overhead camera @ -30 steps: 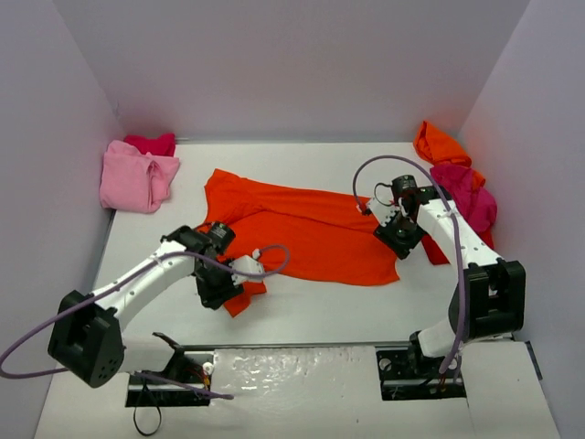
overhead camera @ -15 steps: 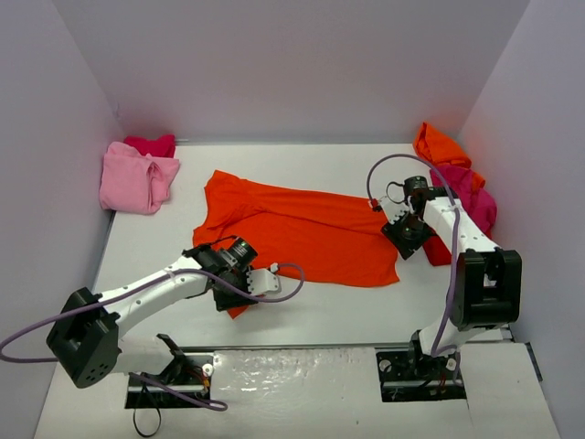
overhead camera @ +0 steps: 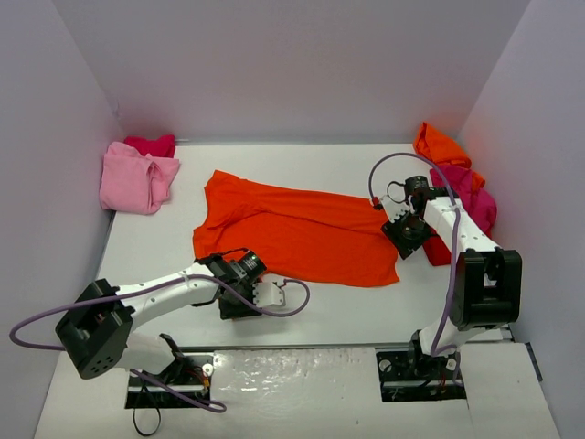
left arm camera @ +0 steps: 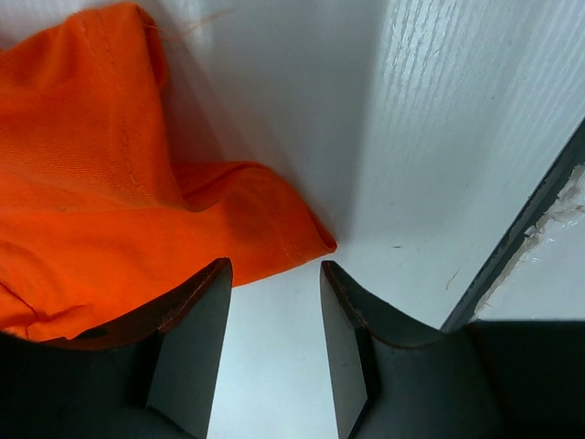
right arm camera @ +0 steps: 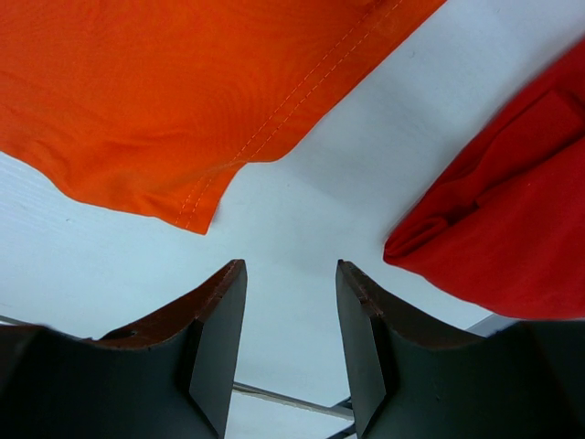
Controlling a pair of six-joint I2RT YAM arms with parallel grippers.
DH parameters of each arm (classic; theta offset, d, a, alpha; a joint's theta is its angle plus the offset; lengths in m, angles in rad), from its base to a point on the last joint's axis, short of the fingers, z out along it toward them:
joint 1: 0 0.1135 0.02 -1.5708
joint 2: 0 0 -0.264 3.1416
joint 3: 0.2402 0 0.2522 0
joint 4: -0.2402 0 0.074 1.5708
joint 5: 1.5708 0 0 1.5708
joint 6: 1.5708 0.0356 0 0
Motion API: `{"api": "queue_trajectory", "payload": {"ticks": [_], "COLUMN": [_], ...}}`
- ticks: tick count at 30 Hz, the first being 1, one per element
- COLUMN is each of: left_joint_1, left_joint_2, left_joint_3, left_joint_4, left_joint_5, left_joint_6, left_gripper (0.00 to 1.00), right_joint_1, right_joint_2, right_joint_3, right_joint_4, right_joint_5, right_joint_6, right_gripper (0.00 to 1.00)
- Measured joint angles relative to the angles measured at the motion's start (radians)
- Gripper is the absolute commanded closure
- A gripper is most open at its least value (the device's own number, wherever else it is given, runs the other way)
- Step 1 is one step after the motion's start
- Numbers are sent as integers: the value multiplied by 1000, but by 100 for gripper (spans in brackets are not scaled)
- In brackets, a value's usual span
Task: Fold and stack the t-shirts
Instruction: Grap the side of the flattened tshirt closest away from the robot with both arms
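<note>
Showing the orange-red t-shirt [overhead camera: 302, 233] spread flat across the middle of the top view on the white table [overhead camera: 329, 306]. Hovering the left gripper [left arm camera: 274, 267] low at the shirt's lower-left corner with jaws apart, one finger [left arm camera: 187, 329] overlapping the hem, the shirt's edge reaching into the gap. Holding the right gripper [right arm camera: 291, 265] at the shirt's right edge, jaws likewise apart and gripping nothing, between the hem and a red t-shirt [right arm camera: 512, 229]. Showing a light pink t-shirt [overhead camera: 137, 178] bunched at upper left, an orange t-shirt [overhead camera: 439, 144] and a magenta t-shirt [overhead camera: 468, 194] heaped at upper right.
</note>
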Motion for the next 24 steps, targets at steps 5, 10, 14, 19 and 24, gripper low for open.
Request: {"api": "queue_trajectory", "payload": {"ticks": [5,10,14,19,24], "left_joint_1": [-6,-11,-12,-13,-18], "left_joint_2": [1,1,1,3,39], "left_joint_3": [-2,-2,10,34,50], "left_joint_4": [5,1,-36,-76,-107], "left_joint_5": [2,14,41,63,81], "left_joint_6": [0,1,4,15,25], "left_gripper": [60,60,60,60,60], "right_joint_1": [-4,-5,-5,-5,-5], "right_joint_2": [0,0,0,0,0], "right_joint_3": [0,0,0,0,0], "right_joint_4": [0,0,1,5,12], "right_joint_5": [-1,-1,-1,-1,-8], "right_joint_6": [3,6,7,13,23], "right_gripper": [59,58,58,58,58]}}
